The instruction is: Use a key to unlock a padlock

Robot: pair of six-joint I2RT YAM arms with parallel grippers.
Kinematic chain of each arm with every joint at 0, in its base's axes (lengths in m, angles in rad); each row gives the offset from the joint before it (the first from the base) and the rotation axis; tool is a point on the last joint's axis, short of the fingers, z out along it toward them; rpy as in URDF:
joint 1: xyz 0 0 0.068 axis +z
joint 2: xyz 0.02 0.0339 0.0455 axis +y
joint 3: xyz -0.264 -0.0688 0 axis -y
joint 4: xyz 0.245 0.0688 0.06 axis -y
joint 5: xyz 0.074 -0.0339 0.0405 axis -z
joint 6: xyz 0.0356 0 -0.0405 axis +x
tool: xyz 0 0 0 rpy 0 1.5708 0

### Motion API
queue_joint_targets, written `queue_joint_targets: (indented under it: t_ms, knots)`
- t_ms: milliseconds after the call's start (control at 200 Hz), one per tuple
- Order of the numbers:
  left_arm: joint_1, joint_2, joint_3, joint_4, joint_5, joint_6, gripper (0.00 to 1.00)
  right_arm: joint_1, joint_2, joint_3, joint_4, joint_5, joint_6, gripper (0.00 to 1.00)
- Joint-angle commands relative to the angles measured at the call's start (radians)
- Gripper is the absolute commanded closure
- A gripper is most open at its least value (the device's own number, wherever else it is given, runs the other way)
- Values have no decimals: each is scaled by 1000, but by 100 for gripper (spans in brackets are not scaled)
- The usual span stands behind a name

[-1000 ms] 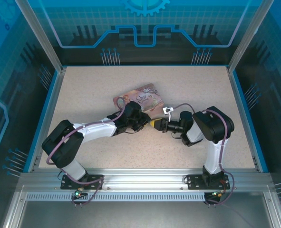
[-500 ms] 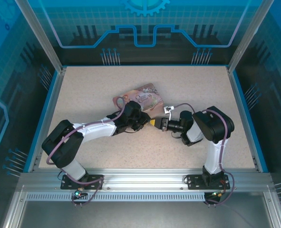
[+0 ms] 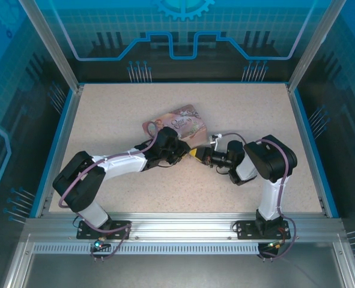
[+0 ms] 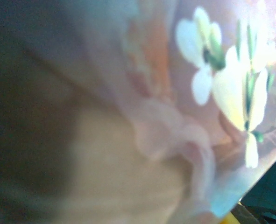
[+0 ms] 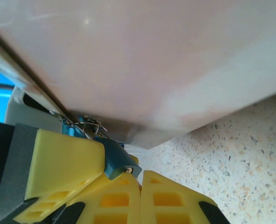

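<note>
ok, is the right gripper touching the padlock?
Touching. In the right wrist view, the padlock's lower end rests against the yellow fingertips of the right gripper, with no gap between them.

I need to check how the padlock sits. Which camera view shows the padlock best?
Right wrist view: the padlock is close up and sharp, teal body beside the pink tin. In the top external view it is too small to make out; the left wrist view is a blur of the tin's picture.
</note>
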Motion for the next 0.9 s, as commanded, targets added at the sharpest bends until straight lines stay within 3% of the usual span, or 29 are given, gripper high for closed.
queue_joint_targets:
  t_ms: [0, 335, 895]
  knots:
    - [-8, -15, 9, 72, 59, -32, 100, 18, -5, 3, 26, 67, 179, 100]
    - [-8, -8, -5, 91, 60, -38, 100, 38, -37, -4, 28, 115, 404, 100]
    - [-8, -5, -35, 127, 52, -43, 100, 67, -109, -25, 28, 201, 635, 100]
